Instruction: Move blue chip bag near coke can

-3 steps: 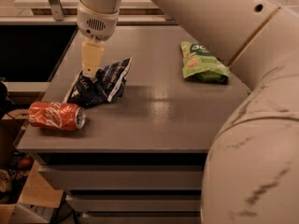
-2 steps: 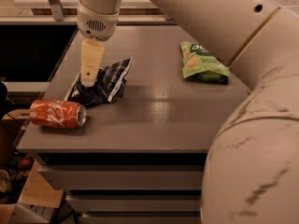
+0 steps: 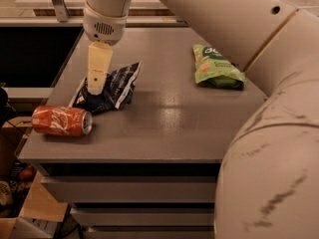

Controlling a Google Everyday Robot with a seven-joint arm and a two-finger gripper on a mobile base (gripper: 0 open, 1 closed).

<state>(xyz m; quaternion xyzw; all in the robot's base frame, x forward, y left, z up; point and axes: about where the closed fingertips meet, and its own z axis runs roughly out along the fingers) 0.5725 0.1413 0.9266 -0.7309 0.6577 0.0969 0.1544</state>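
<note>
The blue chip bag [image 3: 115, 86] lies crumpled on the grey table [image 3: 169, 118], at its left side. The coke can [image 3: 62, 121] lies on its side near the table's front left corner, just in front of and left of the bag, with its silver top end pointing right. My gripper [image 3: 94, 86] hangs straight down from the cream wrist and its tip is at the bag's left part, in front of it in this view. I cannot tell whether it touches or holds the bag.
A light green snack bag [image 3: 215, 67] lies at the table's back right. My large cream arm [image 3: 269, 148] fills the right foreground and hides the table's right front. The table's left edge drops to a dark gap, with cardboard boxes [image 3: 35, 208] on the floor below.
My gripper has opened a little wider above the bag's left part. The bag and the can have stayed where they were.
</note>
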